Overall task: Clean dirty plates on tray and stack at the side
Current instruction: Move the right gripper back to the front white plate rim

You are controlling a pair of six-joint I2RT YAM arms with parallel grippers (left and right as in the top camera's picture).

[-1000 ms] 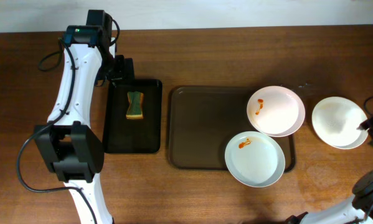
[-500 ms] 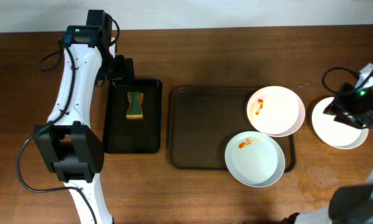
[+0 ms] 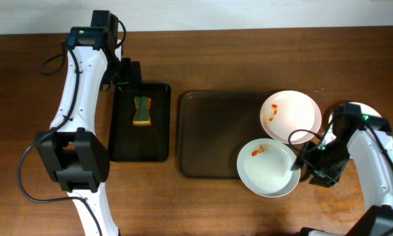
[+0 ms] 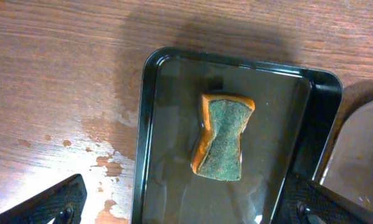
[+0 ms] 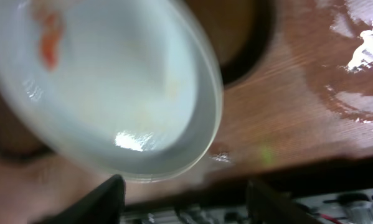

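Two dirty plates lie at the right end of the dark brown tray (image 3: 209, 134). The far one (image 3: 290, 117) and the near one (image 3: 268, 167) each carry an orange-red smear. A third white plate (image 3: 378, 119) lies on the table to the right, mostly covered by my right arm. My right gripper (image 3: 306, 164) is open at the near plate's right rim. In the right wrist view the near plate (image 5: 111, 87) fills the upper left of the frame just ahead of the open fingers (image 5: 183, 202). My left gripper (image 3: 127, 73) hangs open above the black tray, empty.
A smaller black tray (image 3: 121, 131) stands left of the brown one and holds a green and yellow sponge (image 3: 142, 110). The left wrist view shows the sponge (image 4: 223, 137) in the black tray (image 4: 142, 124), ahead of the left gripper's fingers (image 4: 189, 208). Bare wooden table surrounds both trays.
My right arm has swung in from the right edge, over the plate on the table, to the near plate's right rim. The left arm and all plates have not moved.
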